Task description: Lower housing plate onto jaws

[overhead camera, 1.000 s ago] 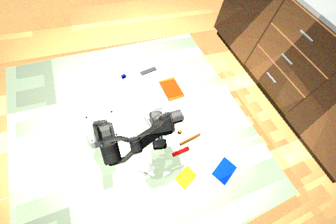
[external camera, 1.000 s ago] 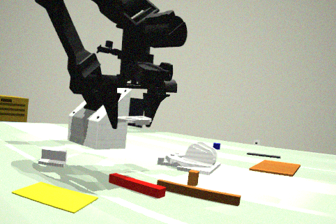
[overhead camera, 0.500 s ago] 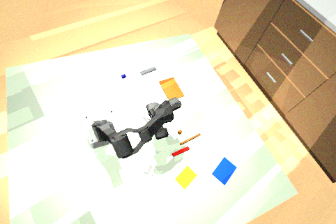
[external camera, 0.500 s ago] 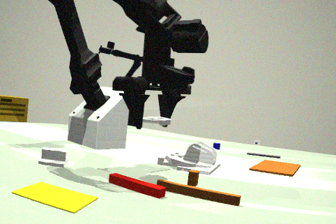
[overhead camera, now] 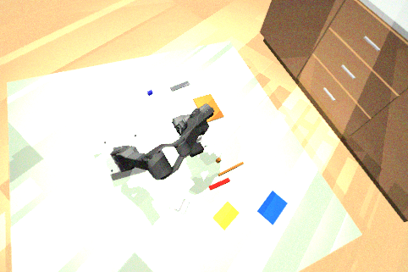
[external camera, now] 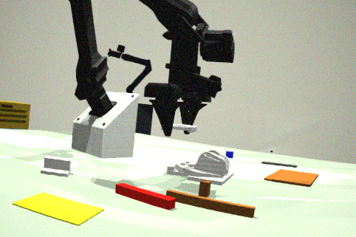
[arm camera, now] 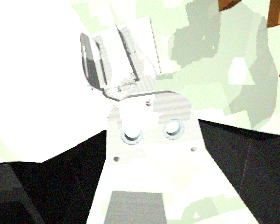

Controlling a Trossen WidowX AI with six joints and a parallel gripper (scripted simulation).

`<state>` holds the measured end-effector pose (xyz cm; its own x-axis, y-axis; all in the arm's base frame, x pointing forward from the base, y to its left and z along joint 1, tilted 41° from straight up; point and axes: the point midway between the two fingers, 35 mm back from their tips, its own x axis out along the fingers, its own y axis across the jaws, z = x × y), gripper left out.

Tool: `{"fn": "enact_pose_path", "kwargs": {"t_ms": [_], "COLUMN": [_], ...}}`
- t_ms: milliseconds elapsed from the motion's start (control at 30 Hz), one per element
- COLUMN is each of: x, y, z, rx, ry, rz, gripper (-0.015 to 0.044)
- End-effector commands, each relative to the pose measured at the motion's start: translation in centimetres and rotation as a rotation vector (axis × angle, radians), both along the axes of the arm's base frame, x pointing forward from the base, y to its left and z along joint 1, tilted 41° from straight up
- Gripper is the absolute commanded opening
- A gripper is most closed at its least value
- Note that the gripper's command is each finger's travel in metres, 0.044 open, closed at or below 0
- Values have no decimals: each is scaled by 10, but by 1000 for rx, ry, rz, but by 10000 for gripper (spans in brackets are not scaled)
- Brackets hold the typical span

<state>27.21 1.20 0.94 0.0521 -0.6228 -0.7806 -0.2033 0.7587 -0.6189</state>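
My gripper (external camera: 177,131) (arm camera: 151,129) is shut on the housing plate (external camera: 190,128) (arm camera: 152,146), a thin pale plate with two round holes. The plate is held roughly level in the air. The white and grey jaw assembly (external camera: 213,164) (arm camera: 105,57) stands on the mat, below the plate and to its right in the exterior view. In the wrist view it lies beyond the plate's far edge, up and to the left. The pins and stubs are too small to tell apart. In the top view the arm hides the plate and most of the assembly.
A red bar (overhead camera: 219,184) (external camera: 145,196), a brown bar (overhead camera: 231,169) (external camera: 210,203) and a small brown block (overhead camera: 218,160) (external camera: 204,188) lie near the assembly. A small pale stand (external camera: 57,165) is left. An orange square (overhead camera: 216,111) (external camera: 292,177) and a yellow square (overhead camera: 226,215) (external camera: 58,207) lie farther off.
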Motion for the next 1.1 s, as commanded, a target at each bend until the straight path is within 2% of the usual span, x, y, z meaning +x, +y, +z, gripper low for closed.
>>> {"fn": "enact_pose_path", "kwargs": {"t_ms": [0,300,1067], "x": [-1,-6,-6], "y": [9,29,29], "z": [-10,-28,-28], "rx": [-16,-43,-43], "ry": [24,77,65], "rz": [29,102,89], "gripper": [351,351,351]}}
